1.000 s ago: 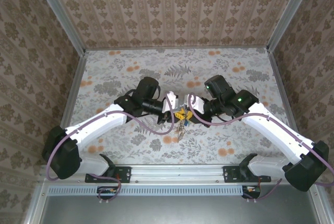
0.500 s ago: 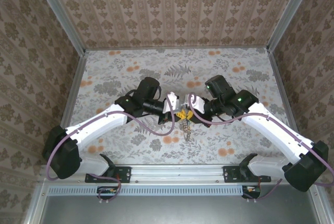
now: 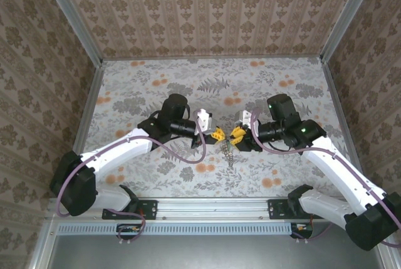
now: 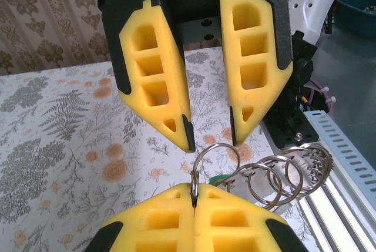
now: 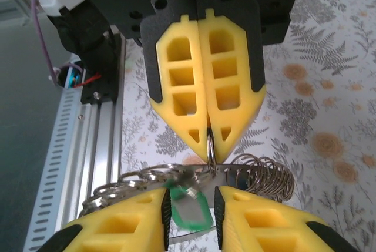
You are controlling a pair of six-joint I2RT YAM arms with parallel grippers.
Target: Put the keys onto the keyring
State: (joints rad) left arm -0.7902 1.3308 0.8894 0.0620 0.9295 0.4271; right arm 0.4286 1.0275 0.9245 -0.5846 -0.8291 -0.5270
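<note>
The left gripper [image 3: 217, 134] is seen pressed together over the middle of the table [image 3: 144, 87], with one thin metal loop of the keyring [image 4: 216, 157] pinched between its jaws. The right gripper [image 3: 239, 134] faces it from 3 o'clock, tip to tip and just apart, with its jaws spread and nothing caught between them.

From the left wrist, the pinched loop is seen rising out of the closed jaws towards 12 o'clock. Its top reaches close under the spread tips of the right gripper, while the rest of the keyring's rings trail off towards 3 o'clock. From above, the loose part of the bundle is seen hanging towards 6 o'clock below the gap between the two grippers; whether it touches the table cannot be told.

A green key [image 5: 187, 208] is seen from the right wrist, through the gap of the open jaws and beside the rings. Whether it is already threaded cannot be told.

The held loop is judged to lie straight ahead of the right gripper. That arm is the free one, so any further handling would be approached from 3 o'clock.
</note>
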